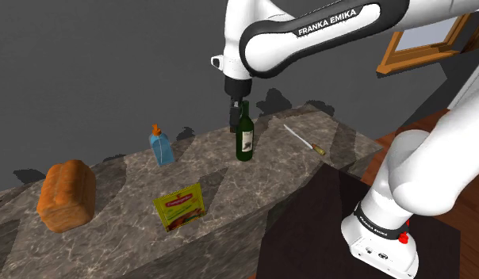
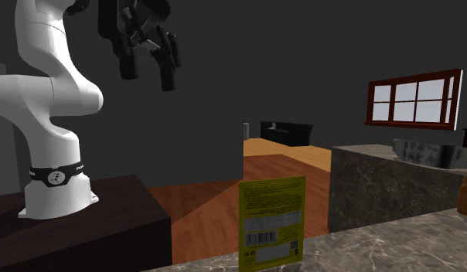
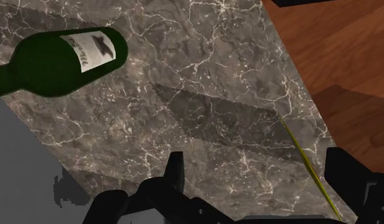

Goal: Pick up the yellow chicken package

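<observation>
Stand point(image 1: 325, 214) at lower right of shoulder view. Package point(image 1: 181, 206), yellow with red label, on marble counter point(image 1: 230, 186) near its front edge, lower centre of frame. Orange-brown loaf point(image 1: 67, 194) at left, apart from package. Blue spray bottle point(image 1: 159, 147) farther back. Green bottle point(image 1: 244, 133) upright at centre. Gripper point(image 1: 234, 119) above counter beside bottle neck, well apart from package. Fingers point(image 3: 175, 170) spread, clasping nothing. Thin tool point(image 1: 303, 140) lies right of bottle.

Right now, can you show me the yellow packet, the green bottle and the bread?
yellow packet point(image 1: 181, 206), shoulder view, middle of its face
green bottle point(image 1: 245, 141), shoulder view, on its label
bread point(image 1: 67, 194), shoulder view, middle of the loaf
</observation>
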Robot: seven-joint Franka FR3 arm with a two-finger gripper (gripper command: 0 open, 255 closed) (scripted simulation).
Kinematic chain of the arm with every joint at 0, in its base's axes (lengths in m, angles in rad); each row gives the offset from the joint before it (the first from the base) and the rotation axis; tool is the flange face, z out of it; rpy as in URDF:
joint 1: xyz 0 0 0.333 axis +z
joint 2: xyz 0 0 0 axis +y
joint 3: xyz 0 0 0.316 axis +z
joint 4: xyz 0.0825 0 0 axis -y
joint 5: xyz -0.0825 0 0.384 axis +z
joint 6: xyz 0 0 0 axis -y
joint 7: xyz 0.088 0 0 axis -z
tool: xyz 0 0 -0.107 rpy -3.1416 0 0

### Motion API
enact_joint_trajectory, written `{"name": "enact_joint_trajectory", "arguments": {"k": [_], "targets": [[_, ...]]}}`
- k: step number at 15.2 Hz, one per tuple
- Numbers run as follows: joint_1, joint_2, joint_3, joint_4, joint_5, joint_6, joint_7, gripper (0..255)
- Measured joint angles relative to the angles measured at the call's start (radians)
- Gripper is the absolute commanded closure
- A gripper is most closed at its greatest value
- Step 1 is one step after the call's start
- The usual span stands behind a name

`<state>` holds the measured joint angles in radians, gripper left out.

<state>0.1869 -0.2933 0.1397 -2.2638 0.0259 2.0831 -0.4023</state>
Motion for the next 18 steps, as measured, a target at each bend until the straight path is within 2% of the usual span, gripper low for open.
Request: {"name": "enact_joint_trajectory", "arguments": {"k": [10, 18], "targets": [[0.074, 0.297, 0.07, 0.085, -0.035, 0.167, -0.12, 0], [0.141, 0.517, 0.126, 0.189, -0.102, 0.24, -0.183, 0]]}}
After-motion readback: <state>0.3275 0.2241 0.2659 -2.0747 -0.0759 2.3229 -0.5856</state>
